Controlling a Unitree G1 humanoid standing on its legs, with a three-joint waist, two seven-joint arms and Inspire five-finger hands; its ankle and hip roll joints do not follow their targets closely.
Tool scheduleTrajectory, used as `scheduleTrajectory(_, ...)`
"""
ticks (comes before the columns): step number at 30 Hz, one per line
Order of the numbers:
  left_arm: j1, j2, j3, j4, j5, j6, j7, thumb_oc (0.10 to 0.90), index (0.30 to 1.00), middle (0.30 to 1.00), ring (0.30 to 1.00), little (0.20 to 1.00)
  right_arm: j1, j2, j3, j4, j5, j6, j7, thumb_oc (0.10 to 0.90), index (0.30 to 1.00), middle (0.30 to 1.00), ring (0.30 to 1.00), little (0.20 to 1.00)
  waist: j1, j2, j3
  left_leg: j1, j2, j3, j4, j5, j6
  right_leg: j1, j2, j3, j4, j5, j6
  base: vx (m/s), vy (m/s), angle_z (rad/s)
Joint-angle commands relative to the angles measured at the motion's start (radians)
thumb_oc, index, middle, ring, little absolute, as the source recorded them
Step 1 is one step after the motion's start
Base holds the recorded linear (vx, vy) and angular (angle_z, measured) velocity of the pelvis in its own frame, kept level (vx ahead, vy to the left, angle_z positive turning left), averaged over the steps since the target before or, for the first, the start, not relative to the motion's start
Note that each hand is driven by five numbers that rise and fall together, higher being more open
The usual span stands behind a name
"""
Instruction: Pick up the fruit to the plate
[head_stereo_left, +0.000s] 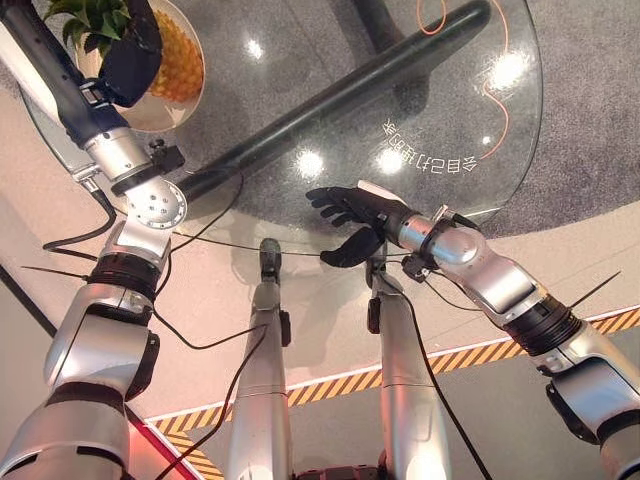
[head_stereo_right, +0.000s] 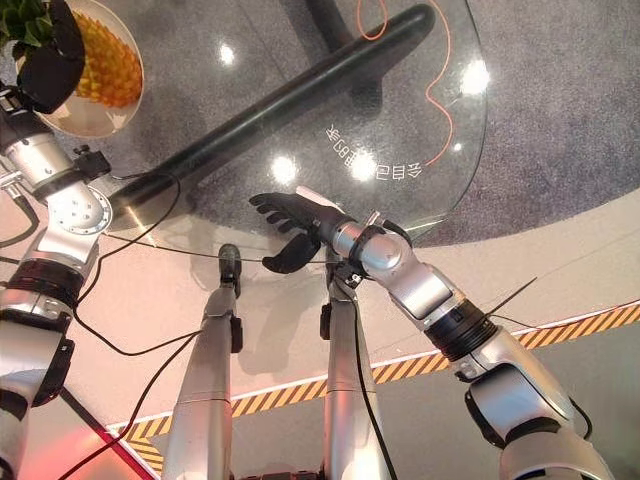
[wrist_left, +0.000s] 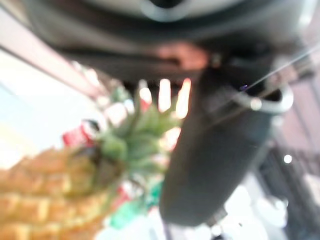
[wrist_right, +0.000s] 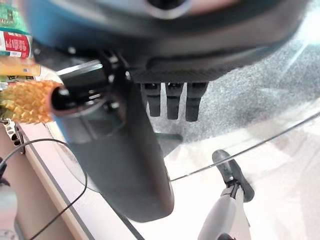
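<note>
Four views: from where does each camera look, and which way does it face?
Left eye view: on the head, facing down at the glass table and the pineapple on its plate; left hand at the pineapple, right hand open over the near edge.
Right eye view: beside it, same scene, slightly offset.
Left wrist view: on the left wrist, facing the pineapple's leafy crown past its thumb.
Right wrist view: on the right wrist, facing across the table past straight fingers; shares the pineapple.
</note>
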Motion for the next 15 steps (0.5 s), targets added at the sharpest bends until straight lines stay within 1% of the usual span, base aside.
scheduleTrajectory(1, -0.021, 0.023, 0.086, -0.062, 0.012, -0.040, 0.017, 0.800, 0.900, 0.900, 0.900, 0.900, 0.089, -0.040, 0.005, -0.072, 0.016, -0.008, 0.031, 0.800, 0.900, 0.900, 0.900, 0.900, -0.007, 0.065, -0.023, 0.024, -0.124, 0.079, 0.075, -0.112, 0.098, 0.046, 0.081, -0.090, -0.127, 0.088, -0.037, 0.00, 0.000, 0.00)
scheduleTrajectory(8, -0.004, 0.026, 0.091, -0.077, 0.003, -0.033, 0.023, 0.800, 0.900, 0.900, 0.900, 0.900, 0.090, -0.041, 0.005, -0.072, 0.015, -0.004, 0.028, 0.800, 0.900, 0.900, 0.900, 0.900, -0.004, 0.074, -0.023, 0.032, -0.125, 0.077, 0.069, -0.107, 0.097, 0.055, 0.078, -0.097, -0.130, 0.085, -0.040, 0.00, 0.000, 0.00)
scheduleTrajectory(15, 0.005, 0.027, 0.085, -0.089, 0.000, -0.018, -0.039, 0.800, 0.900, 0.900, 0.900, 0.900, 0.092, -0.044, -0.003, -0.081, 0.016, 0.009, 0.025, 0.800, 0.900, 0.900, 0.900, 0.900, -0.002, 0.080, -0.023, 0.035, -0.124, 0.076, 0.071, -0.105, 0.097, 0.058, 0.075, -0.101, -0.127, 0.083, -0.039, 0.00, 0.000, 0.00)
